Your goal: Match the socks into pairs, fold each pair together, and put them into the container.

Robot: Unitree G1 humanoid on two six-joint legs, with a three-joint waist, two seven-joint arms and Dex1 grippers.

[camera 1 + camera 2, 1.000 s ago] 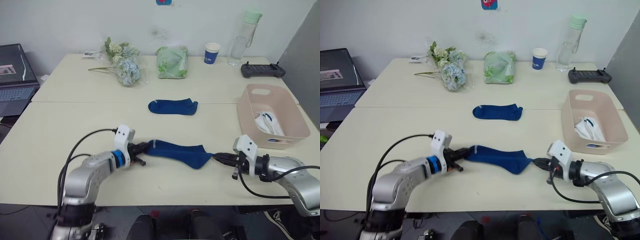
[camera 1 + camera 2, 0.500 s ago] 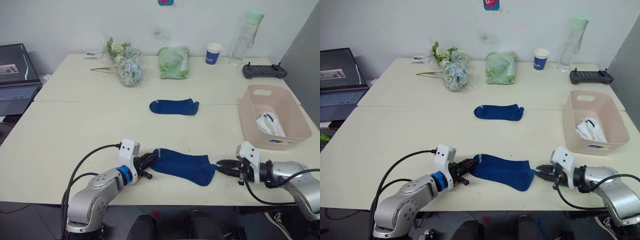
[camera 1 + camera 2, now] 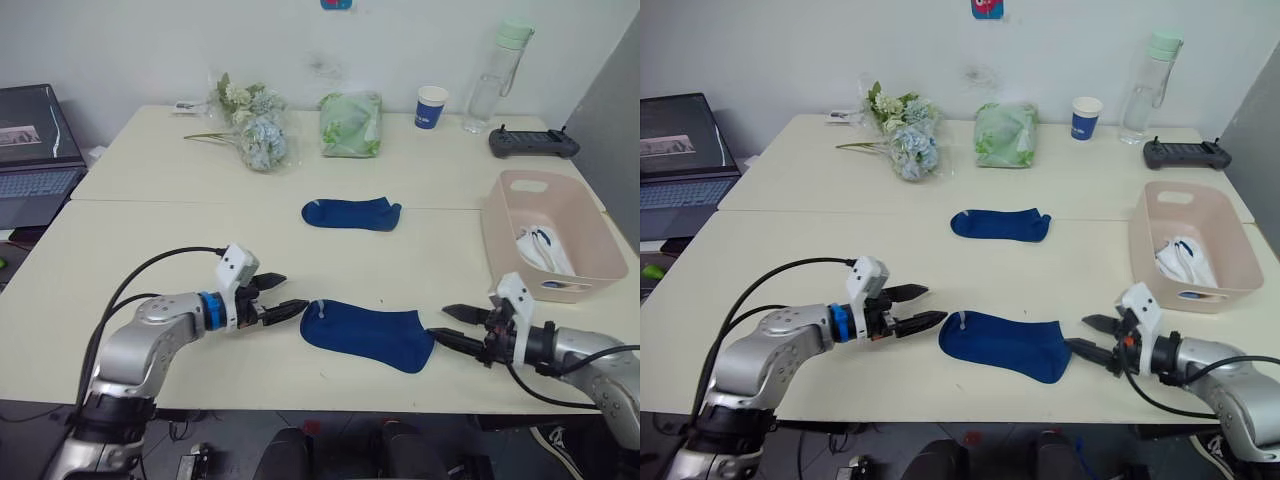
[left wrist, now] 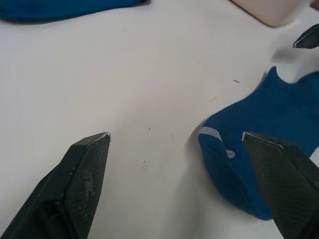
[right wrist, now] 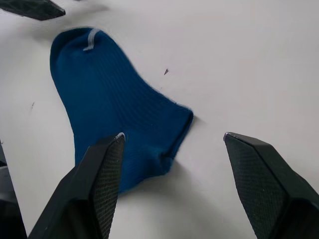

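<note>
We are looking across the table (image 3: 120, 250), left to right. Our left gripper (image 3: 276, 299) is hovering low over the near tabletop with its two black fingers spread wide and holding nothing; its tips are pointing rightward at the toe end of the near dark blue sock (image 3: 365, 334), just short of touching it. That sock is lying flat near the front edge, its long axis running left to right, toe toward our left arm and cuff toward our right. Our right gripper (image 3: 452, 326) is facing it from the other side, fingers likewise wide and empty, tips just beside the cuff. Both arms are sitting about equally close, each to its own end, so we judge a two-handed pickup is being lined up. The second dark blue sock (image 3: 351, 213) is lying farther back at the table's middle, also lengthwise left to right, well apart from both grippers. At the far right, the pink container (image 3: 520, 255) is already holding a white sock bundle (image 3: 540, 249).
</note>
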